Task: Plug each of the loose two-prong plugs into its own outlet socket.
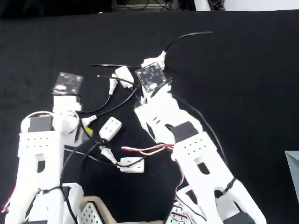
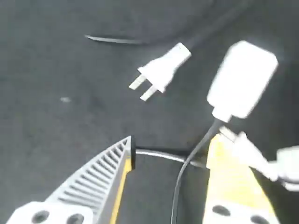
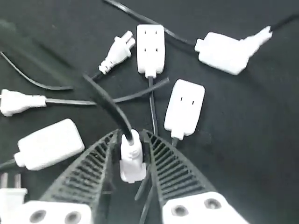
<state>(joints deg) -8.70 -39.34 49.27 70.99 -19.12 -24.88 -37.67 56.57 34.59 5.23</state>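
Note:
My right gripper (image 3: 130,140) is shut on a white plug (image 3: 129,161) whose black cable runs away over the table. It hangs above two face-up white sockets (image 3: 150,46) (image 3: 185,106). In the high view the right gripper (image 1: 141,101) is at the far centre. Loose two-prong plugs (image 3: 117,52) (image 3: 17,101) lie nearby. My left gripper (image 2: 170,154) is open and low over the cloth, with a black cable (image 2: 180,184) crossing between its yellow-lined fingers (image 2: 231,179). Just beyond it lie a loose plug (image 2: 161,72) and a white socket block (image 2: 243,79).
In the high view, white sockets (image 1: 110,127) (image 1: 132,164) (image 1: 124,73) and plugs (image 1: 112,85) (image 1: 107,154) are scattered between the arms, joined by tangled black cables. Red and white wires (image 1: 147,150) trail from the right arm. A grey box corner (image 1: 293,168) sits at the right edge.

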